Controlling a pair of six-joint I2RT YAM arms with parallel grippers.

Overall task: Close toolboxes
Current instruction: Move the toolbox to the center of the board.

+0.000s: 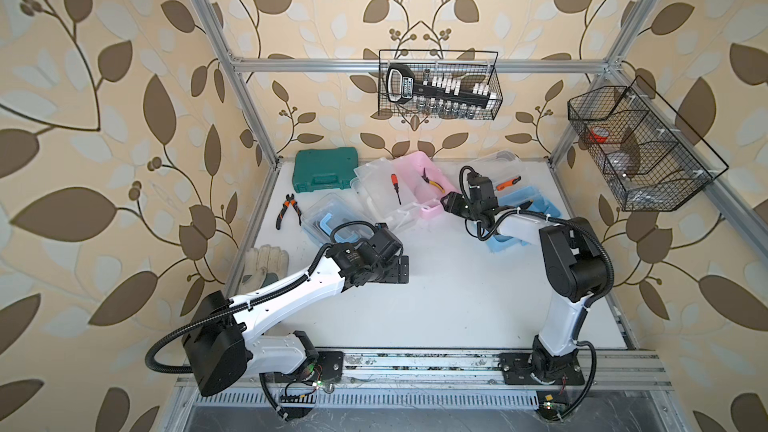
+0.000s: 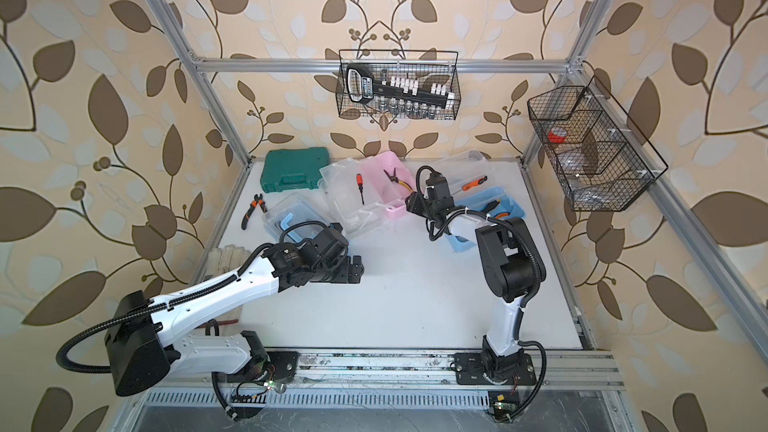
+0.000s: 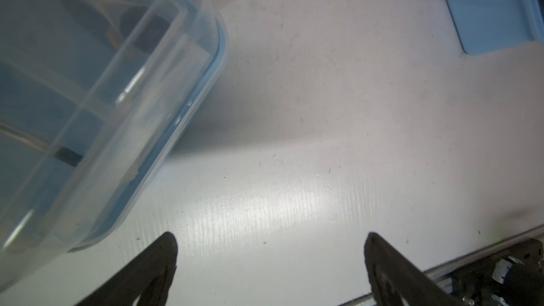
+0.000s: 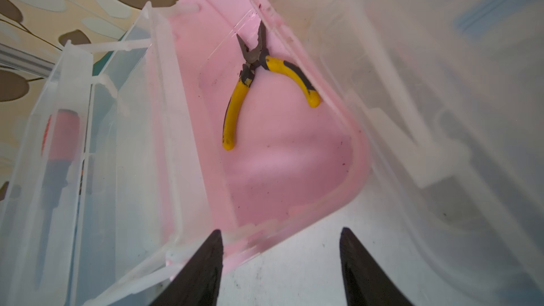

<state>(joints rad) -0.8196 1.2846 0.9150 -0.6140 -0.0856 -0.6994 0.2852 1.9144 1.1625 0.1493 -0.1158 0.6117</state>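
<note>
**Left hand point(image 3: 269, 239) and right hand point(image 4: 281, 232) both spread apart, gripping nothing; two toolboxes lie open**

On the white table point(image 1: 457, 305), the dark green case point(image 1: 326, 176) is shut, at 11 o'clock against the back wall.

The pink toolbox point(image 1: 415, 170) sits at 12 o'clock. It is open, with its clear lid point(image 1: 372, 191) folded out flat toward 9 o'clock.

The open light blue toolbox point(image 1: 519, 205) lies at 2 o'clock, partly hidden by the right arm. Its transparent cover point(image 1: 492, 162) is thrown back toward the wall.

The shut light blue toolbox point(image 1: 328, 218) is at 10 o'clock with its lid down on the base. Whether it is latched cannot be told.

The left hand hovers over bare table at 4 o'clock from that shut box, near its corner but apart from it. The right hand is at the 6 o'clock end of the pink toolbox. In the wrist view one fingertip point(image 4: 212, 260) overlaps the rim, and contact cannot be told.

- **Work gloves point(image 1: 266, 261):** at the table's edge, 8 o'clock.
- **Black-and-orange pliers point(image 1: 286, 209):** on the table at 10 o'clock, between the green case and the gloves.
- **Yellow-handled pliers point(image 4: 256, 83):** inside the pink base.
- **Orange-handled screwdriver point(image 1: 395, 187):** on the pink toolbox's lid.
- **Orange-handled tool point(image 1: 509, 182):** by the open blue toolbox's cover.
</note>
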